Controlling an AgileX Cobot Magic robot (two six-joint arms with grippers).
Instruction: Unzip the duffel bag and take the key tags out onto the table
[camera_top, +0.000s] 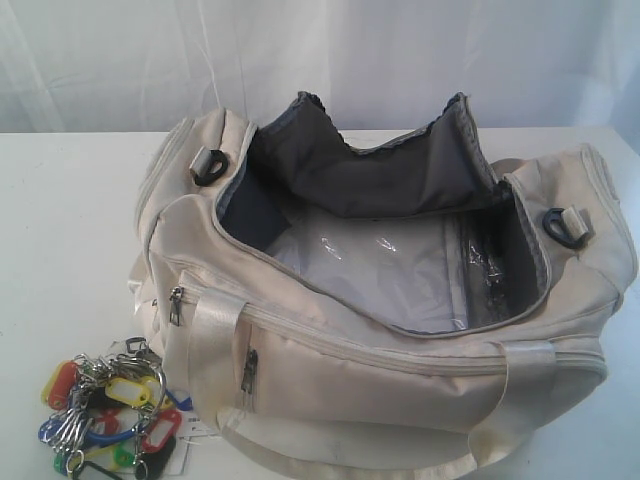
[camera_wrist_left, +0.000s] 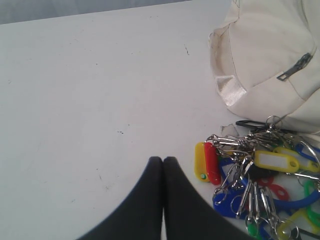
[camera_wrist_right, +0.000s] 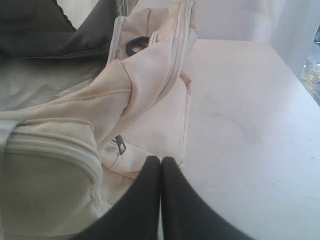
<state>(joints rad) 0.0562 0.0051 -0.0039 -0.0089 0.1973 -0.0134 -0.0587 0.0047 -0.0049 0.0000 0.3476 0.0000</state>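
The cream duffel bag (camera_top: 380, 350) stands on the white table (camera_top: 70, 220) with its top zipper open wide, showing grey lining and clear plastic inside. The key tags (camera_top: 105, 415), red, yellow, blue, green and black on metal rings, lie on the table by the bag's front left corner. In the left wrist view my left gripper (camera_wrist_left: 163, 160) is shut and empty, just beside the key tags (camera_wrist_left: 260, 180), apart from them. In the right wrist view my right gripper (camera_wrist_right: 160, 160) is shut and empty over the edge of the duffel bag (camera_wrist_right: 145, 110). Neither gripper shows in the exterior view.
A white curtain (camera_top: 320, 50) hangs behind the table. Black strap clips (camera_top: 567, 228) sit at both bag ends. Bare table (camera_wrist_left: 90, 90) spreads left of the bag, and more table (camera_wrist_right: 250, 125) lies to its right.
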